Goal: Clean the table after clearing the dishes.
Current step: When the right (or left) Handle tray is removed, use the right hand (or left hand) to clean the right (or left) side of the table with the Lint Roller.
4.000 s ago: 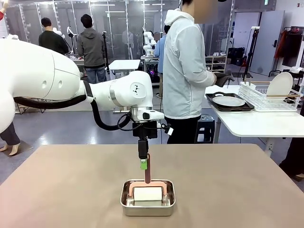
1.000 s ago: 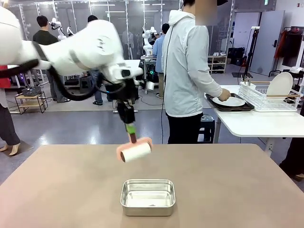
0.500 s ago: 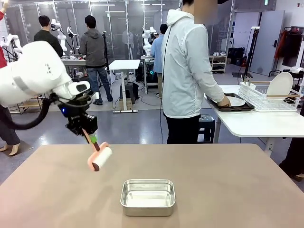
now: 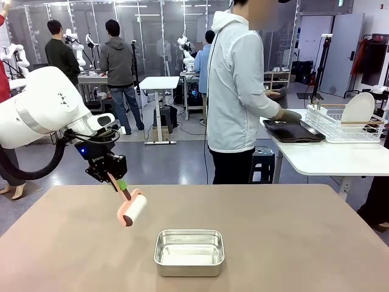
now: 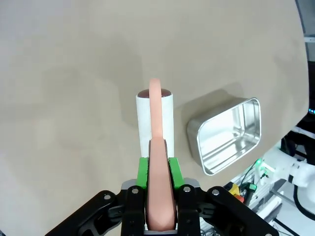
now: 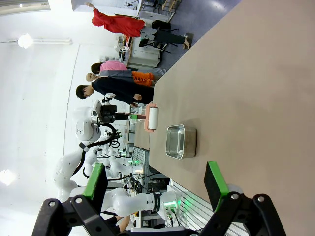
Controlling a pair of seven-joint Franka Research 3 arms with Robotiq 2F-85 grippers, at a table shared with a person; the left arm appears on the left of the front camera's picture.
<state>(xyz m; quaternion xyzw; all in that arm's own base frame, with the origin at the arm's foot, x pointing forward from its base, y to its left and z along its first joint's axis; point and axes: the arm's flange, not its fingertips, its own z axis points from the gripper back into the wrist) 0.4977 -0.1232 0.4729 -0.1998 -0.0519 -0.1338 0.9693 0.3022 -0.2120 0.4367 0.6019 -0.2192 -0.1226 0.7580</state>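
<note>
With the left tool [image 4: 121,184] clenched on the lint roller [image 4: 134,207] above the surface [image 4: 292,237], left of the steel pan [image 4: 189,252], lowering it flat and rolling even, overlapping strokes seems best, while the right tool [image 6: 155,172] gapes released.

The pan [image 4: 189,252] sits on the table [image 4: 292,231] at lower centre, the roller [image 4: 132,208] to its upper left, a person [image 4: 237,91] behind at upper centre.
</note>
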